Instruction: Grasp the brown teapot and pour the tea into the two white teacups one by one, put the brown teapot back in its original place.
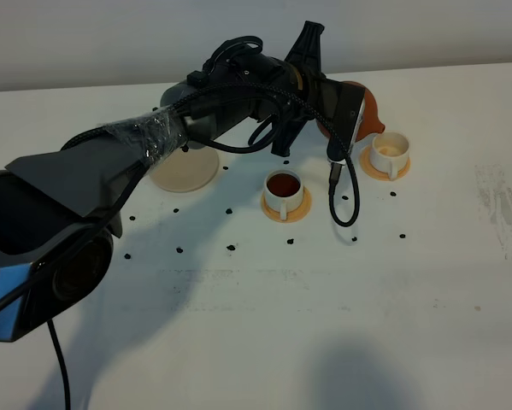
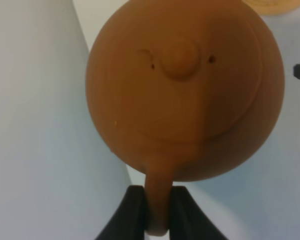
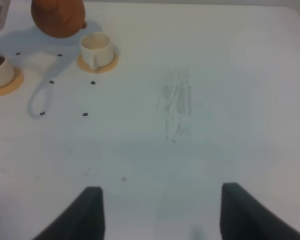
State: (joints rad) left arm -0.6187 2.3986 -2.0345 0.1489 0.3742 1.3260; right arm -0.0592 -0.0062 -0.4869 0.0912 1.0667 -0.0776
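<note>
We are working on a plain white table with a pale wall running along its far edge. The top is mostly bare, apart from a scatter of black specks around the tea things.

Our left gripper is clamping narrowly on the loop handle of the brown teapot. The jaws are pinching it from both sides, so the pot is hanging out in front of the wrist with its knobbed lid facing the camera. We are carrying it clear of the table, just beyond and a little left of the right-hand teacup. That cup is showing a pale inside with no dark liquid that we can see. The left-hand teacup, nearer to us, is already holding dark tea. We are therefore judging that the first pour is done and the pot is being lined up for the second. Whether the pot is tilting yet, we cannot tell.

Each cup is sitting on its own orange coaster. Further left, the cream saucer is lying empty under the arm, waiting for the pot's return.

Room is tightest around the cups. A cable is looping down from the wrist between them and could brush either one as we swing back left. The right gripper is hovering with its fingers spread wide over bare table, well apart from everything. The whole right and near side is free.
</note>
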